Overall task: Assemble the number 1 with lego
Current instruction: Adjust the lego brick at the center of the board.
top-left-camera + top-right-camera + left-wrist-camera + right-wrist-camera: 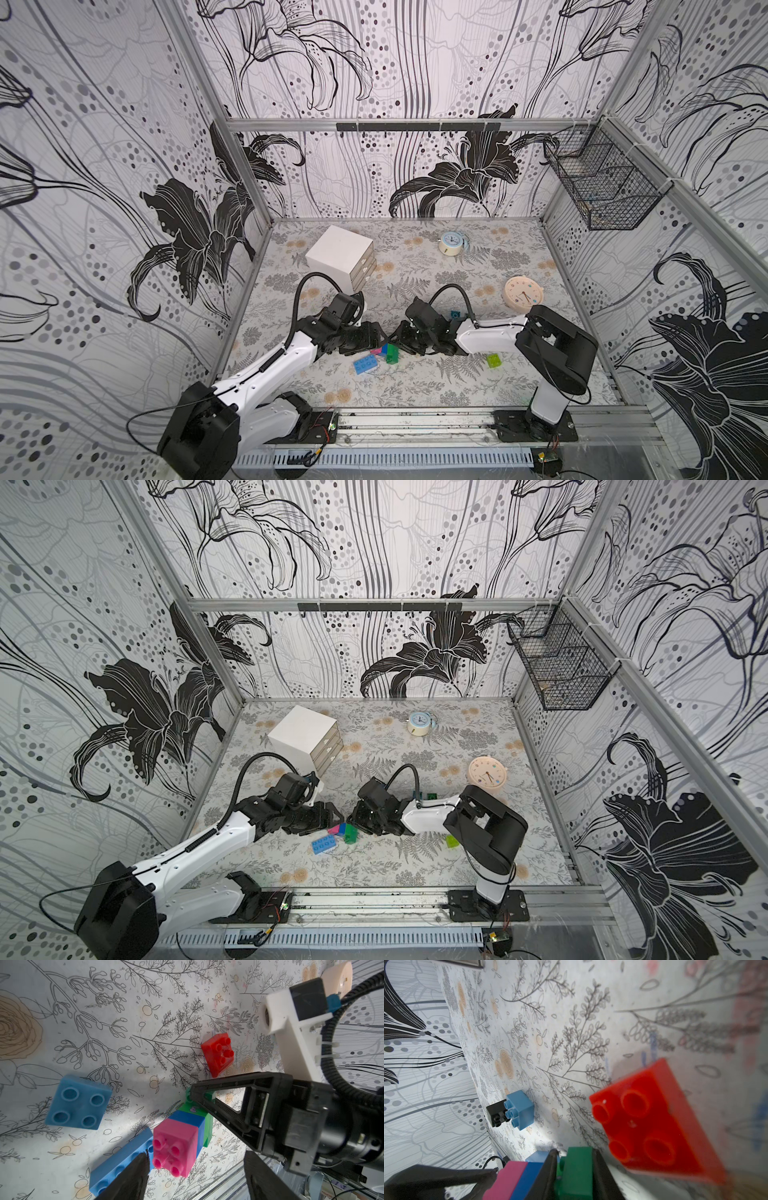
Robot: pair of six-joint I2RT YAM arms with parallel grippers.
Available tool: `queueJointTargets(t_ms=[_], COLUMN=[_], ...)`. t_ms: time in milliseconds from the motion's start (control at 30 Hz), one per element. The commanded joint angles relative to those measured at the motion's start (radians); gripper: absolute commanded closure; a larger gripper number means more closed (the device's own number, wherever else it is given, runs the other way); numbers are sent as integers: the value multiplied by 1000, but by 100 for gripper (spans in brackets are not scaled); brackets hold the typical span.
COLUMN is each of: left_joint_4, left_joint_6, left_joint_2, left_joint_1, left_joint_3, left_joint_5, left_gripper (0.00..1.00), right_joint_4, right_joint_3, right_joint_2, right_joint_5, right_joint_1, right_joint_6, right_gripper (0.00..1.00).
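1. The stack is a pink brick (pixel 175 1147), a blue brick (pixel 187 1120) and a green brick (pixel 577 1172) joined in a row. It lies sideways over the table (pixel 415 386), between the two grippers. Whether it rests on the table cannot be told.
2. The right gripper (pixel 576 1159) pinches the green brick, at the end of the stack away from the pink one.
3. The left gripper (pixel 196 1154) has its jaws spread, one on each side of the stack's pink end. Whether a fingertip touches the pink brick cannot be told.
4. A light blue oblong brick (pixel 122 1163) lies flat just beside the stack's pink end.
5. A red brick (pixel 218 1053) lies near the stack, studs up.
6. A light blue square brick (pixel 78 1103) lies apart from the stack.
7. A black brick (pixel 497 1112) sits well apart from the stack, against a light blue square one.
8. A lime brick (pixel 493 360) lies well apart from the stack, under the right arm.
9. Two round clocks (pixel 453 243) (pixel 524 295) and a white drawer box (pixel 340 255) stand far beyond the stack.
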State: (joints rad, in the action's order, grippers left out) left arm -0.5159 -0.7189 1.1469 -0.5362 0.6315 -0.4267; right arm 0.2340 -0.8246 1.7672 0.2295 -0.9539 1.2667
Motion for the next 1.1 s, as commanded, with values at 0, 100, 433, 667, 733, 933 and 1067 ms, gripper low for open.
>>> queueJointTargets(t_ms=[0,100,433,667,733,933,1067], left_joint_4=[90,121,196,214,213,213,199], left_joint_6=[-29,-32,-21,4,11,37,57], left_joint_2=[33,66,117,143,151,162,169], left_joint_1=[-1,0,0,-1,-1,-4,-9], left_joint_3=[-9,-13,-56,-55,-49,-37,-23], left_joint_5=[-16,-26,-80,-103,-99,-82,-69], left_gripper=[25,26,36,43,46,57,63], right_joint_4=[38,69,152,169,173,188,190], right_joint_3=[22,38,63,51,47,44,40], right_joint_2=[-3,-3,-8,-5,-2,2,4], right_joint_5=[7,11,37,57,62,73,77], right_joint_1=[3,5,17,20,20,20,20], right_joint_6=[-24,-11,10,8,7,10,10], right_gripper=[93,92,92,92,93,93,92])
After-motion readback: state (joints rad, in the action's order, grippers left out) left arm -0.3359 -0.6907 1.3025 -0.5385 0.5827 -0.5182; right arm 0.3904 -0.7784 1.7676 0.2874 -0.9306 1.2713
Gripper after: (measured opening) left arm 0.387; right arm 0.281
